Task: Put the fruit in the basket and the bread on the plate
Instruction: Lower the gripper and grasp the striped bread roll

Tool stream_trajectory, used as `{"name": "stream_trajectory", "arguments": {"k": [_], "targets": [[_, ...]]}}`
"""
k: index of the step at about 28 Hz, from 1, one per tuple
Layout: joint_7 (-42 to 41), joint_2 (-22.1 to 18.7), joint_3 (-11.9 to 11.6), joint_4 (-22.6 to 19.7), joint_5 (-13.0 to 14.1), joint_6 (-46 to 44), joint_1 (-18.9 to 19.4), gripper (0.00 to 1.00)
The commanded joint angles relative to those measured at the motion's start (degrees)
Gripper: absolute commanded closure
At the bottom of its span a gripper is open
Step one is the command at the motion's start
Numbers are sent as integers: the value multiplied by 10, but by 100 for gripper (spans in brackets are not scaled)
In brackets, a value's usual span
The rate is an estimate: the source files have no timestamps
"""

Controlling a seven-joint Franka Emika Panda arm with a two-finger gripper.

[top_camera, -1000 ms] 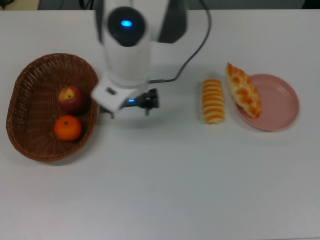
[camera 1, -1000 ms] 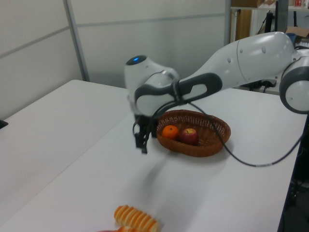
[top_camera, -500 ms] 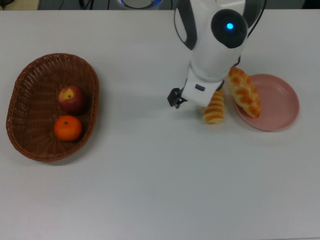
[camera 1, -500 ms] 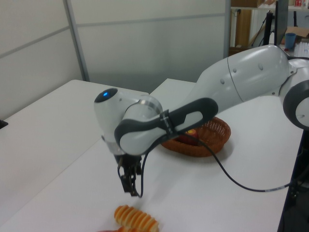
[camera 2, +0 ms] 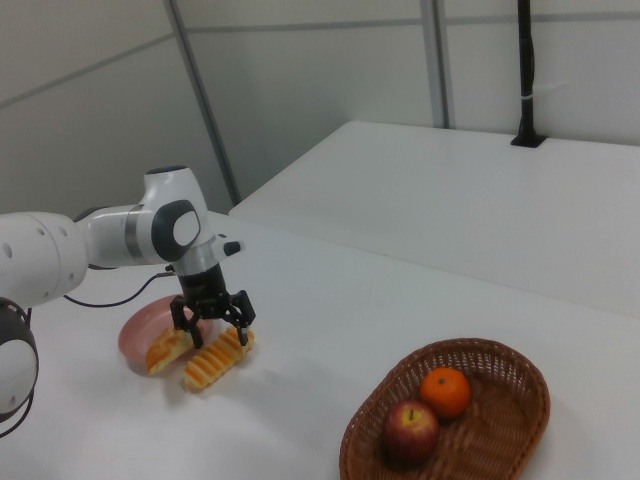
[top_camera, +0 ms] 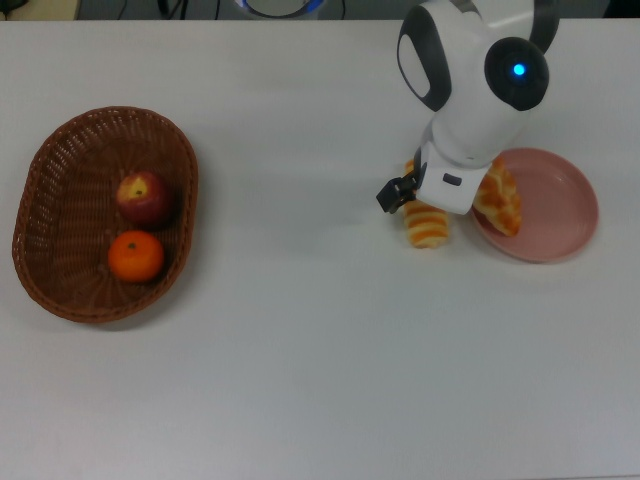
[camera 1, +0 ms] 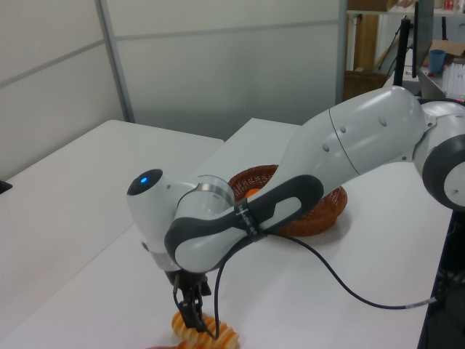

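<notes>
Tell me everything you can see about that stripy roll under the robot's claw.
The striped roll is elongated and ridged, banded orange and cream. It lies flat on the white table, beside the pink plate but not on it. The gripper hangs open just above it, one of the fingers at either side.

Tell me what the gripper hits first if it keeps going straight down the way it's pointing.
Most likely the striped roll: the open gripper points down with a finger on either side of it in the right view. Exact height above it is unclear; below the roll is the table.
</notes>
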Motion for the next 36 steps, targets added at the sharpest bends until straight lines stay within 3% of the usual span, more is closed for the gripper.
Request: {"name": "stream_trajectory", "arguments": {"k": [1,4,12,13,14,15,19,20,21,36], "targets": [[-12,-10,-6,-16,11,-9,17,9],[-11,-10,-6,-23,11,-9,21,24],[120,-11,-7,-53,12,10,25,25],[128,-11,-7,-56,12,11,25,29],[133,-11,-6,-57,12,12,25,37],[140,-10,-7,-58,13,12,24,57],[140,-11,-7,-59,17,11,24,69],[140,-12,-7,-59,17,11,24,80],[140,-13,-7,-58,17,10,24,85],[141,-74,-7,-46,17,-29,22,86]]}}
